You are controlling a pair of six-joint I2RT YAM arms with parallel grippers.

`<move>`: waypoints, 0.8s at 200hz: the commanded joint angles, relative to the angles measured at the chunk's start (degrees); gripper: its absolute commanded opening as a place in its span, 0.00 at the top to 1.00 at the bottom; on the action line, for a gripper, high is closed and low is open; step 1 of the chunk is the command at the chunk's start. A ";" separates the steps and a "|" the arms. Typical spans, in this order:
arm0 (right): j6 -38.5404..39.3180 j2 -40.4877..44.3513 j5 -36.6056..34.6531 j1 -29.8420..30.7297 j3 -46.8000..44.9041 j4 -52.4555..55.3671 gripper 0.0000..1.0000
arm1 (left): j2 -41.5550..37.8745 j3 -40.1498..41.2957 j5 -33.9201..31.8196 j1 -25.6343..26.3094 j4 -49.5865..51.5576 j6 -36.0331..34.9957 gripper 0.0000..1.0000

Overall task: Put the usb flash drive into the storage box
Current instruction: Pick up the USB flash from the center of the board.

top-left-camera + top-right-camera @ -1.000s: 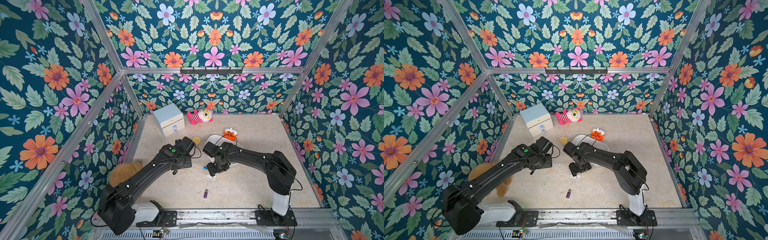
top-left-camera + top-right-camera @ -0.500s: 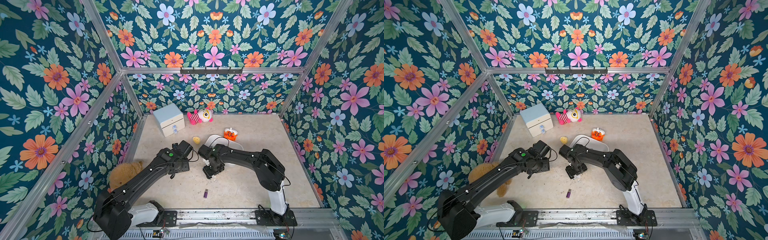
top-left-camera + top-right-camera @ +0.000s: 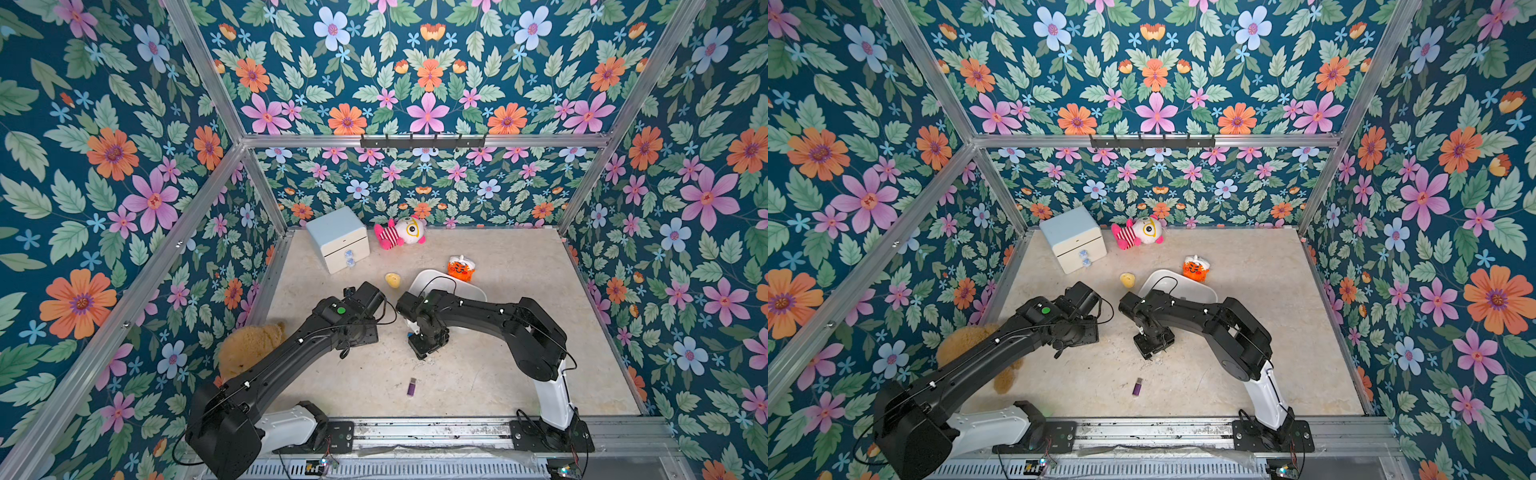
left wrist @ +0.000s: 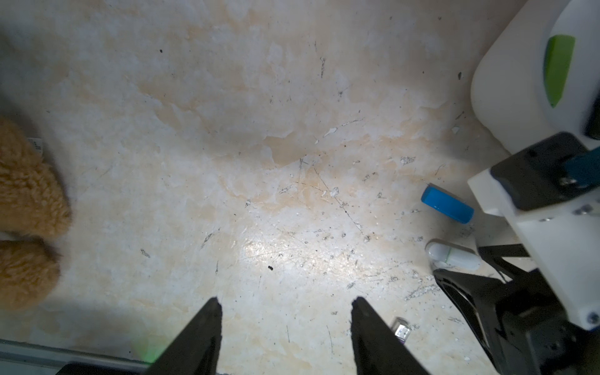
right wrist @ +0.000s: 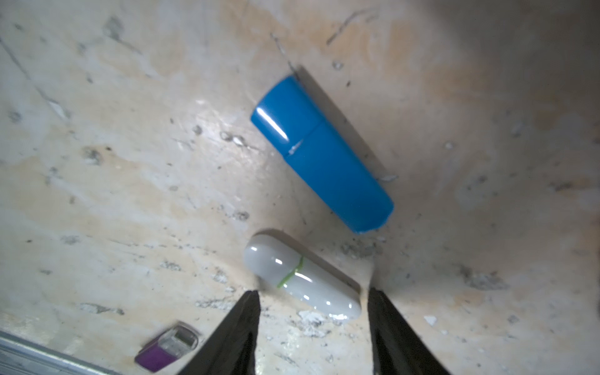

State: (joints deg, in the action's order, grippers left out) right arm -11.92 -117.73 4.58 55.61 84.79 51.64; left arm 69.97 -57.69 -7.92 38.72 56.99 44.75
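Note:
Three usb flash drives lie on the beige floor: a blue one (image 5: 321, 152), a white one with a green ring (image 5: 302, 279) and a small purple one (image 5: 165, 347) (image 3: 411, 387) nearer the front rail. My right gripper (image 5: 313, 297) (image 3: 427, 349) points down, open, its tips on either side of the white drive's near end. The storage box (image 3: 432, 279) (image 4: 506, 91), a shallow white tray, sits just behind the right wrist, which hides part of it; a green item (image 4: 558, 68) lies inside. To the left my left gripper (image 4: 285, 302) (image 3: 359, 332) hangs open over bare floor.
A pale-blue-topped drawer cabinet (image 3: 338, 239) and a pink striped plush (image 3: 399, 232) stand at the back. An orange tiger toy (image 3: 460, 267) and a yellow toy (image 3: 392, 280) flank the tray. A brown teddy (image 3: 249, 349) lies at the left wall.
My right gripper's jaws have narrowed and it has settled lower over the white drive. The left arm has drawn back slightly; its jaws are unchanged.

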 commanded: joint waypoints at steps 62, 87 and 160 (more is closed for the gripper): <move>1.03 0.96 -2.41 0.81 0.59 1.38 0.45 | -0.19 0.39 -0.51 -0.03 -0.04 -0.10 0.34; 2.12 -0.92 -2.64 0.80 3.34 2.32 0.42 | -0.36 0.56 -0.44 -0.05 0.11 -0.17 0.34; 3.93 -2.82 -0.66 0.77 4.97 3.03 0.41 | -0.90 0.96 -0.85 -0.05 0.49 0.21 0.34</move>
State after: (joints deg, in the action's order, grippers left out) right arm -8.95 -120.64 2.81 56.31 90.15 53.65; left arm 69.14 -56.88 -7.94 38.72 56.99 44.77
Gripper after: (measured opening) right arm 0.597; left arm 0.662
